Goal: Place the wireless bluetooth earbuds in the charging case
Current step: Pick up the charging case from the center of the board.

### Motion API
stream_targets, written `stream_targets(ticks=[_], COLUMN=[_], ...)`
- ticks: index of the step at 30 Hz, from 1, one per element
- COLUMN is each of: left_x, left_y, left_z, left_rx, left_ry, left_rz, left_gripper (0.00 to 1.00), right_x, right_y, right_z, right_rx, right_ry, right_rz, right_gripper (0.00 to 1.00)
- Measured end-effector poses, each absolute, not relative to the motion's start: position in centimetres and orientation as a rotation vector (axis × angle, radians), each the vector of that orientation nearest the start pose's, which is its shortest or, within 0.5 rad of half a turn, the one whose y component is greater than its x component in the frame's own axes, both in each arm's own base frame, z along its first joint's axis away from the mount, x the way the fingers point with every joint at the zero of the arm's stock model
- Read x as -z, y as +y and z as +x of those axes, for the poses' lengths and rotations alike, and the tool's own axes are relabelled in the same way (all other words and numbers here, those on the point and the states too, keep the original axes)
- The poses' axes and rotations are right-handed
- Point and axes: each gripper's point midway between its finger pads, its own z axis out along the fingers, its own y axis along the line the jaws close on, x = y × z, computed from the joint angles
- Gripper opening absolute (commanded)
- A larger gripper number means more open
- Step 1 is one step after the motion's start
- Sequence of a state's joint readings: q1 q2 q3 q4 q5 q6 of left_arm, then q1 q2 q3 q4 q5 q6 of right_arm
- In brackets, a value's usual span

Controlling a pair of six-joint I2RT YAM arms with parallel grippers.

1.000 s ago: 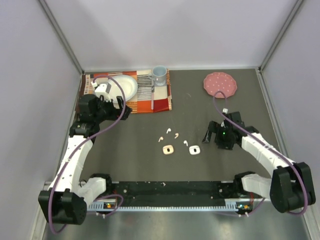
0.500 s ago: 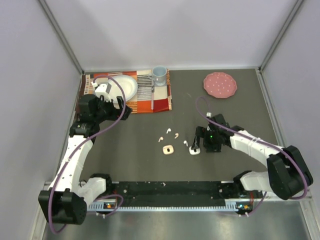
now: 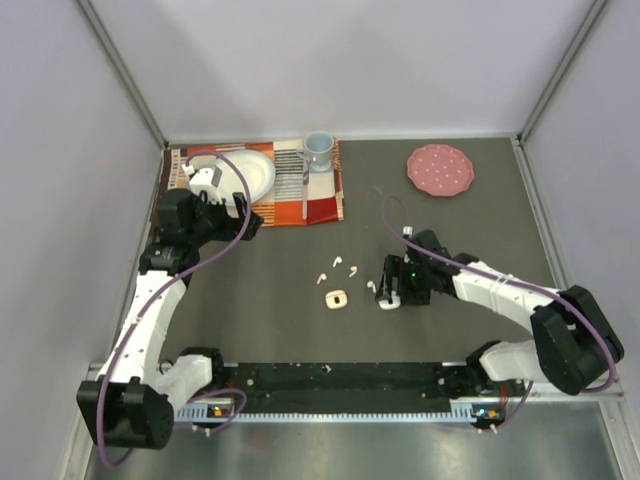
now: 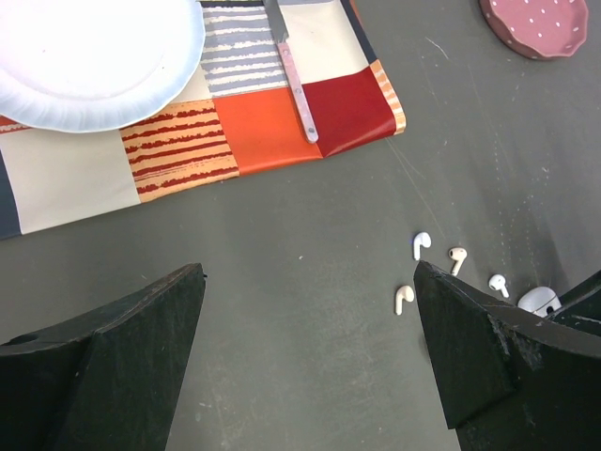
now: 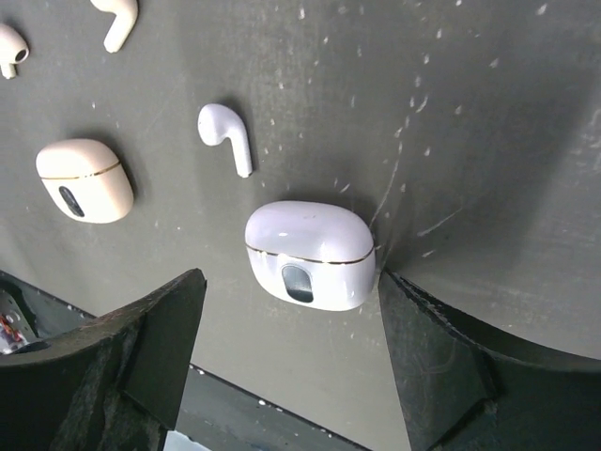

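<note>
While the right gripper (image 5: 289, 291) has its jaws apart on both sides of the white case (image 5: 310, 246), with one finger touching its side and a gap at the other, it holds nothing. The left gripper (image 4: 310, 282) gapes wide and holds nothing too, and the earbuds (image 4: 422, 244) lie loose on the table (image 5: 470, 94), the nearest earbud (image 5: 228, 134) just beside the white case. If the jaws squeeze off-centre, the smooth round case could slip, spin and knock that earbud away.
</note>
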State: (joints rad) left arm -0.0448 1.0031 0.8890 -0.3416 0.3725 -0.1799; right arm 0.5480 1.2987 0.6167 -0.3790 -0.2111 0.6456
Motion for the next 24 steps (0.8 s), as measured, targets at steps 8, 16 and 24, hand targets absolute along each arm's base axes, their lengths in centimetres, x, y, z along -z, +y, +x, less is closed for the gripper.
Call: stream_targets(ticks=[8,16,24], left_x=[-22.7,-22.7,-22.7], left_y=[-8.4,-8.4,-8.5], left_z=[31.8,31.8,31.8], left_rx=[0.514,0.513,0.515], left_ry=[2.03,2.031,2.031], left_rz=[0.096,0.096,0.098], left_gripper=[0.99,0.99,0.99], right_x=[-3.4,-3.4,-7.1], right_y=[20.1,21.1,19.1], right_z=[18.7,17.1,19.6], right_rx=[-0.668,-0.659,-0.422], right_ry=[2.775,2.794,2.625], right_rz=[0.042,-0.04,-0.328], right_gripper=[0.66,0.64,0.81])
